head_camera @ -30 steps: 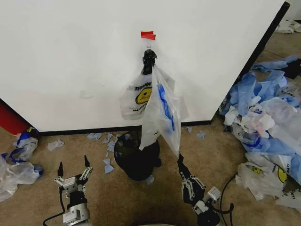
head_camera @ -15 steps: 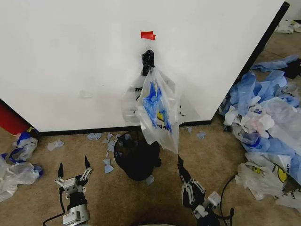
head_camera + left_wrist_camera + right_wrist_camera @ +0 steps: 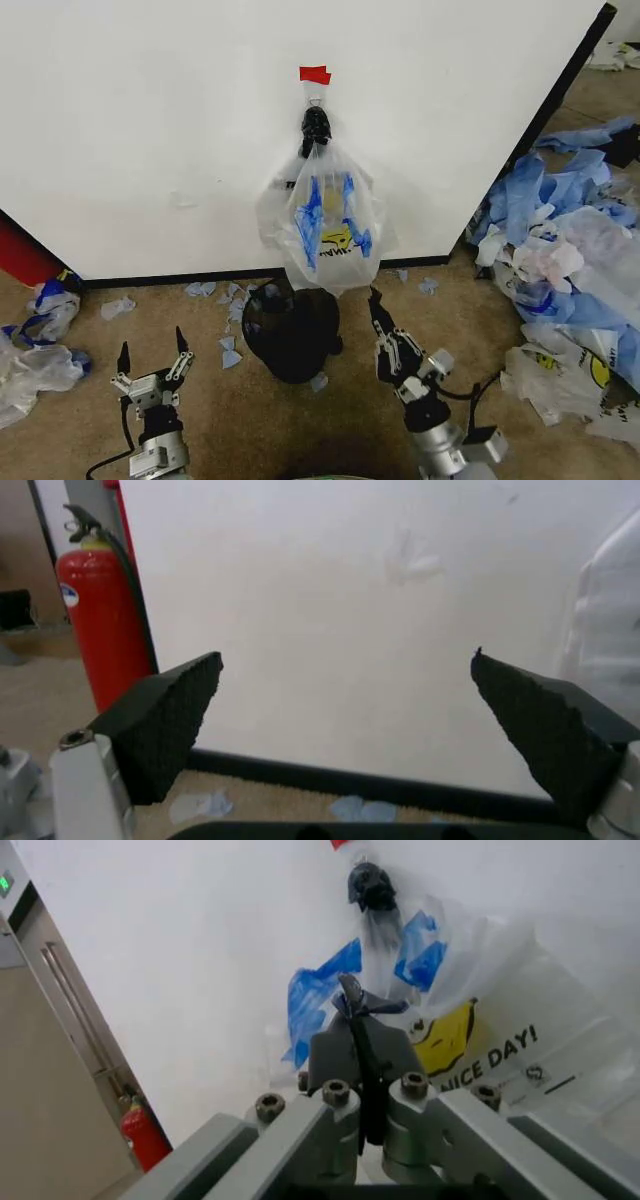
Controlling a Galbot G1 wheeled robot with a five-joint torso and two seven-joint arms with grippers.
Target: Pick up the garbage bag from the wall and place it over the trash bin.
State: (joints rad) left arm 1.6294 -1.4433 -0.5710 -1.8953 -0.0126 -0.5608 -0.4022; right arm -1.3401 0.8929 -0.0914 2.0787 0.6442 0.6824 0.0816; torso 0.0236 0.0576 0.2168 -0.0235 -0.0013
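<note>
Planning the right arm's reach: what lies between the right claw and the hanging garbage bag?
Nothing: in the head view, the right claw sits just below the garbage bag, with only floor behind.

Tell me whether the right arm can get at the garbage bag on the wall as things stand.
Probably yes. The right hand is shut, just below the garbage bag, which hangs free on the wall, nothing between. It must open first.

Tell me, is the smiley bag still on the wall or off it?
On the wall. The bag hangs from the hook under the red tape, above the bin.
</note>
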